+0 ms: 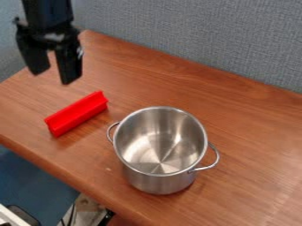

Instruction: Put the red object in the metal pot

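My gripper (53,64) hangs with jaws spread wide, holding nothing, above the red object (77,113), left of the metal pot (162,147).

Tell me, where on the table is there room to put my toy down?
The wooden table is bare behind and to the right of the metal pot, out to the far edge by the blue wall. It is tighter on the left, where the red block lies close to the pot and the open pincer hangs above.
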`<state>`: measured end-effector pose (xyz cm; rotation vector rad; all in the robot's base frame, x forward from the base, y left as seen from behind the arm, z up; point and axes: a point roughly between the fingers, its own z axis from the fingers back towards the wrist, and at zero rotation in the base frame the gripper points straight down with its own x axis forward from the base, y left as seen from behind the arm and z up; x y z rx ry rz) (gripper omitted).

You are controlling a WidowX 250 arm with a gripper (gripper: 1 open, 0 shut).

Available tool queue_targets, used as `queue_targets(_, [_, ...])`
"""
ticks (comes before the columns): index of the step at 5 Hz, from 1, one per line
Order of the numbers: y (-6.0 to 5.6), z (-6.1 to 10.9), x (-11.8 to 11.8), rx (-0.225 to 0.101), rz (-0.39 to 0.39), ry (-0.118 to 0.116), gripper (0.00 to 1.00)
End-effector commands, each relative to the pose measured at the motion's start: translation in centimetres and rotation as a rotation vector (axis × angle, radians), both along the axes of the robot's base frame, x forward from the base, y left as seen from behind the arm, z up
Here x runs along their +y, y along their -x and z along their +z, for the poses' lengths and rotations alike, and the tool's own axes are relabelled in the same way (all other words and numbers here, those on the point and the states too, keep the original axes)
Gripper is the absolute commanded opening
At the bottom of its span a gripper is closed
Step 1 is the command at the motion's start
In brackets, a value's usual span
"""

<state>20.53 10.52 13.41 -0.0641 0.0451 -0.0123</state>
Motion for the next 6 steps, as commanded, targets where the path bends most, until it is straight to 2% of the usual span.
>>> queue_targets(1, [0.0,-0.8,0.9,-0.044,-0.078,-0.052,1.00])
queue_targets(2, [-0.5,-2.0,1.8,-0.052,-0.151,-0.079,1.00])
queue_targets(4, [0.3,-5.9,3.6,-0.112,-0.235,-0.075,1.00])
queue_targets(5, [0.7,-9.0,4.6,-0.128,-0.183,-0.092,1.00])
queue_targets(6, [0.8,-10.8,5.0,-0.148,-0.160,-0.112,1.00])
